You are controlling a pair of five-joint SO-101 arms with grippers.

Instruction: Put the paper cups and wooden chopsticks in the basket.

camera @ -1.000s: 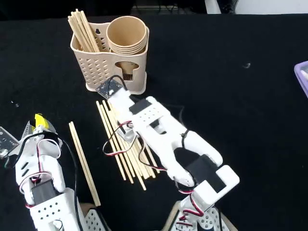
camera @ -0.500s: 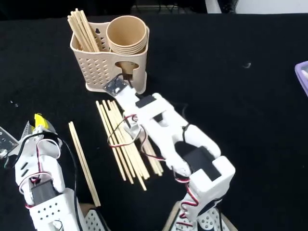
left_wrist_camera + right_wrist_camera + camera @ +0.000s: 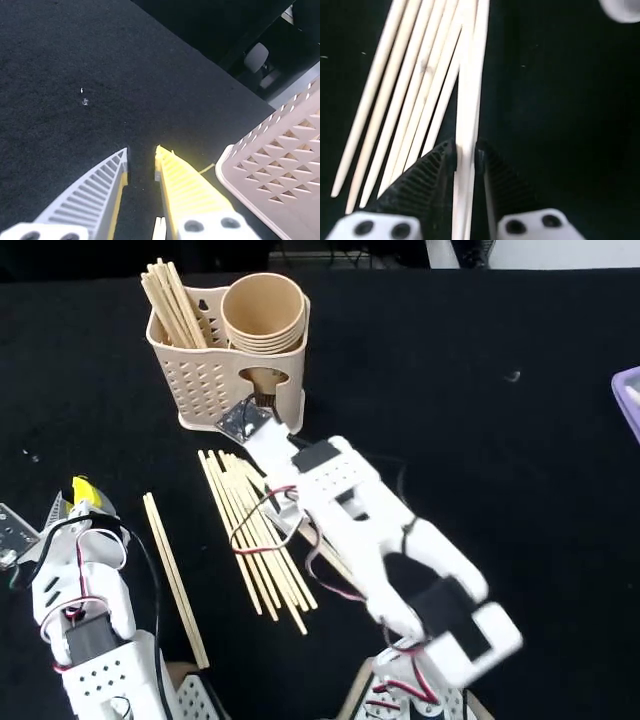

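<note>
Chopsticks point(image 3: 471, 75) pinched in right pincer point(image 3: 465, 150), per right wrist view; left pincer point(image 3: 141, 152) slightly spread, near basket point(image 3: 280, 165).

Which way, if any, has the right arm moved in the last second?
Yes. In the high view the right arm's tip has edged slightly right and back from the basket, and its elbow has swung away from the basket.

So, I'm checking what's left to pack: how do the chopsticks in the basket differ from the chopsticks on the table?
The chopsticks in the basket stand on end, bunched tight; the chopsticks on the table lie flat, fanned out. No gripper touches the basket ones; the right gripper is shut on a pair beside the table ones. Both are plain pale wood.
</note>
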